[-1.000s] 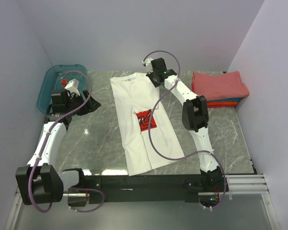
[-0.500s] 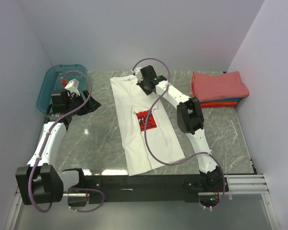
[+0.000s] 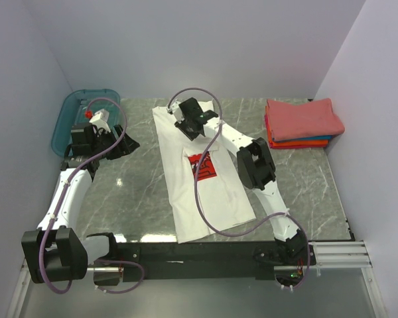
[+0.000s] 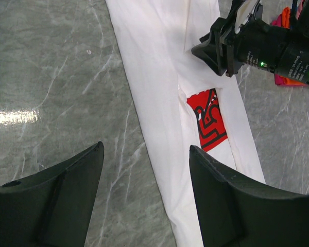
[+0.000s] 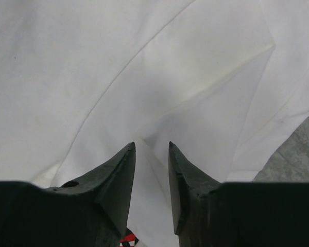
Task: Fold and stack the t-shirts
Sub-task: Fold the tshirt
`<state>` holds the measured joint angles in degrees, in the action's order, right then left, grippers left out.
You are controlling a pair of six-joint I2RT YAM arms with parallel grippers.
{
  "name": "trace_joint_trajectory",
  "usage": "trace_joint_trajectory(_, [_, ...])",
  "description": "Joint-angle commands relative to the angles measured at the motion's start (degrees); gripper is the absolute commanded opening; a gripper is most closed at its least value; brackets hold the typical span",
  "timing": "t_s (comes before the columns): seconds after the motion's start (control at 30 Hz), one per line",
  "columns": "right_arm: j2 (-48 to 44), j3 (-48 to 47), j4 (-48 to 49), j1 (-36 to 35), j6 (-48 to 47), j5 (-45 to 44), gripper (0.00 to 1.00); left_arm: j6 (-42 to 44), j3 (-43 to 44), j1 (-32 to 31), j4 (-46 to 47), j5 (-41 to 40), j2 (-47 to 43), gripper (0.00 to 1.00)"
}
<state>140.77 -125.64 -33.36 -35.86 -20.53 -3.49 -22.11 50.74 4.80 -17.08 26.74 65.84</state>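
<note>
The white tee lies lengthwise on the marble table, its red chest print partly covered by a folded-in side. It also shows in the left wrist view. My right gripper is over the tee's collar end. In the right wrist view its jaws stand narrowly apart, opening to let go of a fold of the tee's white cloth. My left gripper is open and empty over bare table left of the tee. Folded coral-red, orange and blue tees are stacked at the back right.
A teal plastic bin stands at the back left corner, beside the left arm. Walls close the table on the left, back and right. The right arm's purple cable hangs over the tee.
My right gripper has moved left from the tee's right shoulder across its collar end, drawing white cloth along. The left arm has not moved.
</note>
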Motion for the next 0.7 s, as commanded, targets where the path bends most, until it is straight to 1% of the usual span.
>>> trace_joint_trajectory(0.0, [-5.8, 1.4, -0.9, 0.2, -0.1, 2.3, 0.4, 0.9, 0.9, 0.0, 1.0, 0.6, -0.6, 0.73])
trace_joint_trajectory(0.07, [-10.7, 5.0, -0.4, 0.5, -0.2, 3.3, 0.45, 0.9, 0.9, 0.0, 1.0, 0.6, -0.5, 0.73])
trace_joint_trajectory(0.13, [-14.2, 7.5, -0.8, 2.2, -0.6, 8.9, 0.48, 0.9, 0.9, 0.1, 0.9, 0.2, -0.6, 0.73])
trace_joint_trajectory(0.17, [-17.7, 10.0, -1.3, 2.9, -0.8, 11.3, 0.48, 0.9, 0.9, 0.1, 0.8, 0.0, -1.0, 0.73])
trace_joint_trajectory(0.2, [-19.5, 11.5, -2.5, 3.9, -1.3, 18.1, 0.48, 1.0, 1.1, 0.1, 0.7, -0.7, -1.3, 0.73])
trace_joint_trajectory(0.23, [-21.6, 15.0, -3.3, 6.3, -2.2, 22.3, 0.48, 1.0, 1.1, 0.0, 0.8, -2.0, -2.2, 0.73])
trace_joint_trajectory(0.27, [-25.9, 17.2, -4.2, 7.5, -3.8, 26.3, 0.48, 1.0, 0.3, 0.1, 3.3, -2.0, -4.6, 0.73])
trace_joint_trajectory(0.3, [-28.3, 19.6, -5.9, 8.8, -8.2, 34.5, 0.48, 1.0, -0.5, 0.0, 5.0, -1.6, -5.9, 0.75])
trace_joint_trajectory(0.33, [-31.2, 22.6, -6.3, 9.9, -10.8, 37.6, 0.48, 0.9, -1.3, 0.1, 7.0, 0.7, -6.9, 0.77])
trace_joint_trajectory(0.37, [-37.6, 29.9, -6.3, 12.3, -13.6, 40.7, 0.48, 0.7, -2.0, 0.0, 8.8, 2.5, -7.8, 0.8])
trace_joint_trajectory(0.4, [-41.4, 34.4, -5.1, 13.4, -19.9, 43.3, 0.48, -0.4, -3.1, 0.0, 11.1, 4.4, -7.4, 0.95])
trace_joint_trajectory(0.43, [-45.2, 43.5, -4.9, 14.4, -24.5, 49.0, 0.49, -1.1, -3.1, 0.0, 11.6, 7.9, -6.1, 0.99])
trace_joint_trajectory(0.47, [-52.7, 48.1, -5.2, 15.6, -29.8, 51.1, 0.51, -1.6, -2.2, 0.0, 11.7, 14.8, -1.4, 1.0])
trace_joint_trajectory(0.5, [-56.5, 52.7, -5.3, 17.3, -39.0, 52.2, 0.52, -2.1, -1.6, -0.1, 11.3, 18.8, 1.2, 0.99])
trace_joint_trajectory(0.53, [-60.1, 60.9, -5.9, 17.9, -43.8, 53.7, 0.57, -1.8, -0.8, -0.9, 10.5, 21.2, 3.6, 0.99])
trace_joint_trajectory(0.57, [-66.0, 64.6, -7.1, 18.5, -48.8, 54.1, 0.61, -1.0, 0.6, -2.1, 9.7, 21.2, 5.9, 0.99])
trace_joint_trajectory(0.6, [-68.8, 68.0, -10.3, 19.8, -58.0, 54.2, 0.64, 2.5, 1.3, -6.9, 8.4, 18.6, 5.8, 0.99])
trace_joint_trajectory(0.63, [-71.0, 73.3, -11.0, 19.9, -59.9, 53.9, 0.66, 4.8, 2.2, -10.1, 4.6, 15.1, 5.4, 0.99])
trace_joint_trajectory(0.67, [-73.9, 75.2, -12.4, 20.0, -61.4, 53.2, 0.66, 6.8, 3.0, -13.5, 3.5, 6.7, 4.1, 1.0])
